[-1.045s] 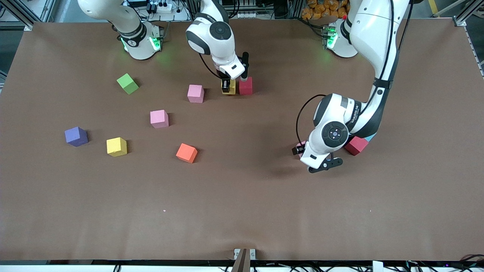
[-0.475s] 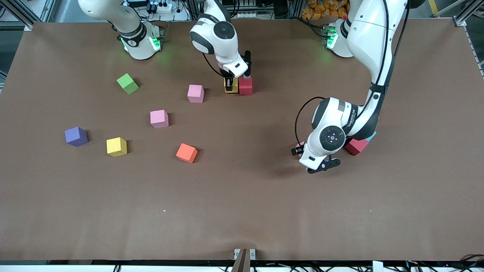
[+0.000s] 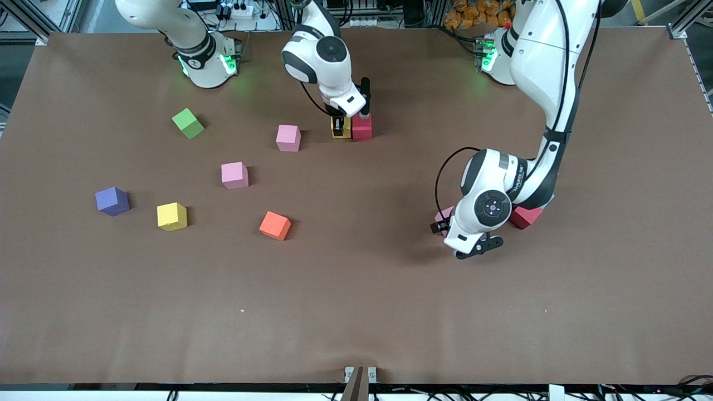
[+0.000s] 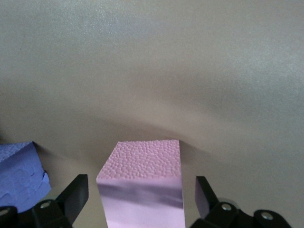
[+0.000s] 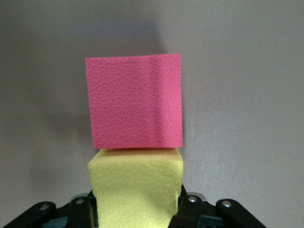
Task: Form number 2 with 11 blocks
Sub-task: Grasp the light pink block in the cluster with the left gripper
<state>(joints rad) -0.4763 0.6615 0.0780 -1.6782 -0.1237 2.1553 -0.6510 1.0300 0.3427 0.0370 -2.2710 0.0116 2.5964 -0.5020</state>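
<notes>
My right gripper is shut on a yellow block, which touches a red block near the robots' bases. My left gripper is open and low, astride a pink block, with a gap at each finger. A blue block lies close beside it, and a second red block shows partly under the left arm. Loose blocks lie toward the right arm's end: two pink, orange, yellow and purple.
A green cube sits apart, near the right arm's base. The brown table is bare nearer the front camera. The left arm's wrist and forearm hang over the blocks at its end.
The right gripper has nudged the yellow block sideways up against the red block. The left arm's wrist has shifted slightly over the pink block; its jaws stay apart.
</notes>
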